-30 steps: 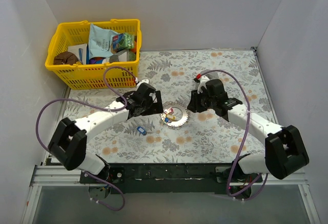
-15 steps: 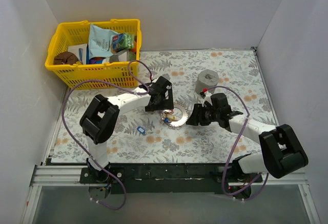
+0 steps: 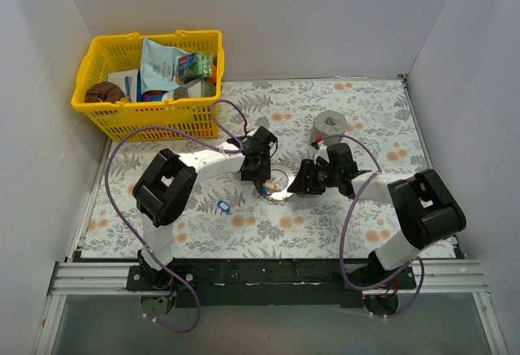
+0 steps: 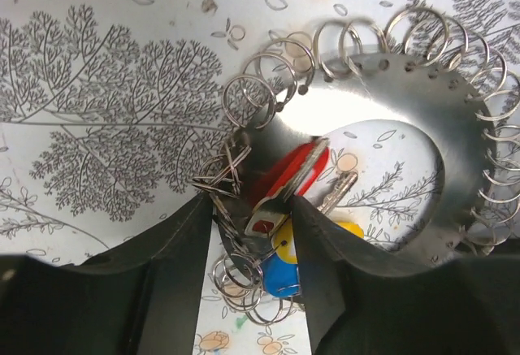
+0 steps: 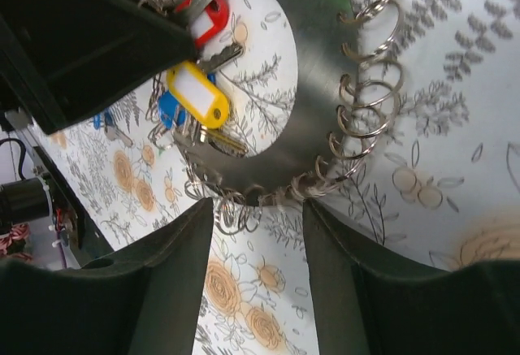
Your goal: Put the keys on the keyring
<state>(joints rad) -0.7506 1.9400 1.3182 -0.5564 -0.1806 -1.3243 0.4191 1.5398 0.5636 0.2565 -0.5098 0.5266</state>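
Observation:
The keyring (image 3: 281, 193) is a flat silvery ring edged with many small wire loops, lying mid-table. In the left wrist view a red key (image 4: 296, 172), a yellow key (image 4: 327, 234) and a blue key (image 4: 284, 275) hang on the keyring (image 4: 422, 119). My left gripper (image 4: 252, 205) is closing over its rim and the red key, still partly open. My right gripper (image 5: 258, 209) stands open at the opposite rim of the keyring (image 5: 313, 87), with only a few small loops between its tips. Another blue key (image 3: 223, 206) lies alone on the table, left of the ring.
A grey cylinder (image 3: 329, 123) stands behind my right gripper. A yellow basket (image 3: 122, 115) full of packets sits at the back left. White walls close in the flowered table on three sides.
My left gripper has moved right onto the keyring's left rim and narrowed its jaws. My right gripper came down from the cylinder to the ring's right rim and widened.

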